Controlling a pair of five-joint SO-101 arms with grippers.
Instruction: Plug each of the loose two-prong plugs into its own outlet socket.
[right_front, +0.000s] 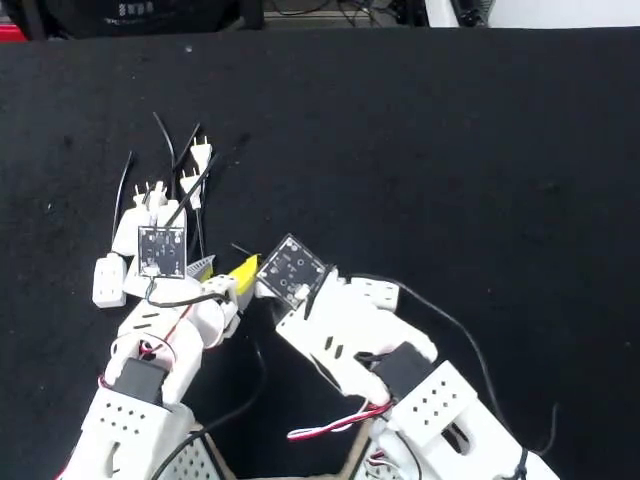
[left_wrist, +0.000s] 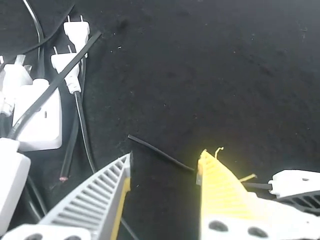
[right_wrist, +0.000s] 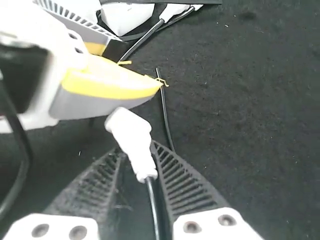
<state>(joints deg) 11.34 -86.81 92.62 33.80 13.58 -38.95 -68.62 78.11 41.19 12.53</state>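
Note:
My right gripper (right_wrist: 136, 148) is shut on a white two-prong plug (right_wrist: 131, 137), whose black cord runs back between the black fingers. That plug (left_wrist: 294, 182) also shows beside my left gripper (left_wrist: 162, 161), which is open with nothing between its grey and yellow fingers (left_wrist: 220, 186). A loose black cable end (left_wrist: 159, 152) lies on the cloth just ahead of it. Two loose white plugs (left_wrist: 74, 32) (left_wrist: 64, 66) lie by the white outlet blocks (left_wrist: 41, 116). From above, the left gripper (right_front: 228, 274) sits just right of the outlet blocks (right_front: 110, 280).
Black cords (right_front: 165, 140) cross over the outlet blocks and plugs at the left. Another white socket block (right_front: 376, 292) with a cord lies against the right arm. The black cloth table (right_front: 450, 150) stretches far and to the right.

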